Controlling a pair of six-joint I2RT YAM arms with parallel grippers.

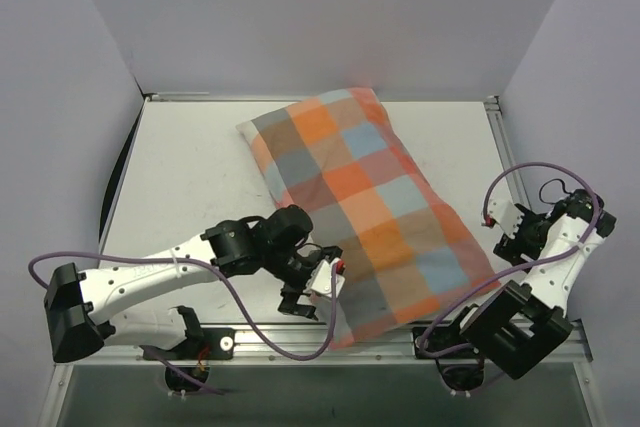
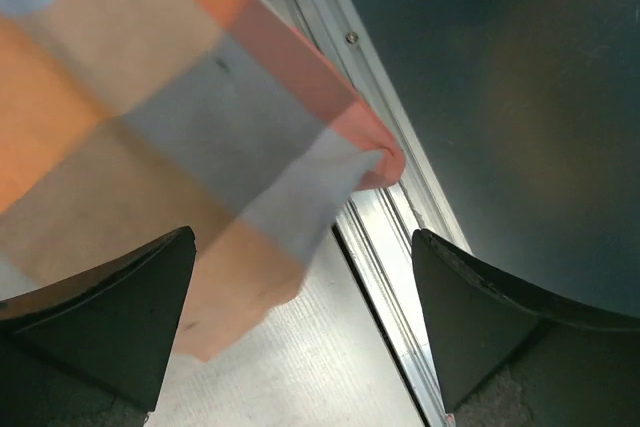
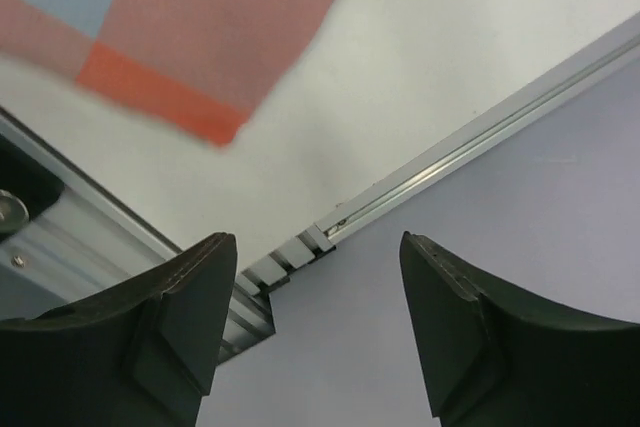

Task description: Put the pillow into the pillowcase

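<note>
1. At the far left, the left arm [image 1: 150, 282] stretched low over the white worktop [image 1: 200, 177], from its base at the near edge towards the middle.
2. The left claw [image 2: 302, 242] was at the near left corner of the pillowcase [image 1: 365, 207]. Its jaws stood wide apart and gripped nothing. In its own camera the checked cloth ran past one finger [image 2: 120, 317], though I could not tell whether they touched. The other finger [image 2: 490, 317] was well clear of the fabric.
3. That corner of the cloth reached the aluminium rail [image 2: 385, 297] along the near edge of the worktop, with its orange tip lying against the metal.
4. The pillowcase lay slantwise across the middle of the worktop, running from the far centre down to the near edge between the two arms. It was flat on the surface and looked plump and filled. I could not see the pillow itself, only orange, grey, light blue and cream squares.
5. To the right of the cloth, the right arm [image 1: 560, 247] was folded up near the right-hand wall [image 1: 570, 57].
6. The right claw [image 3: 318, 242] hung above the bare worktop with its jaws parted and nothing between them. In its camera an orange corner of the pillowcase lay well apart from its fingers [image 3: 160, 327], and the side rail [image 3: 480, 137] ran along the foot of the wall.
</note>
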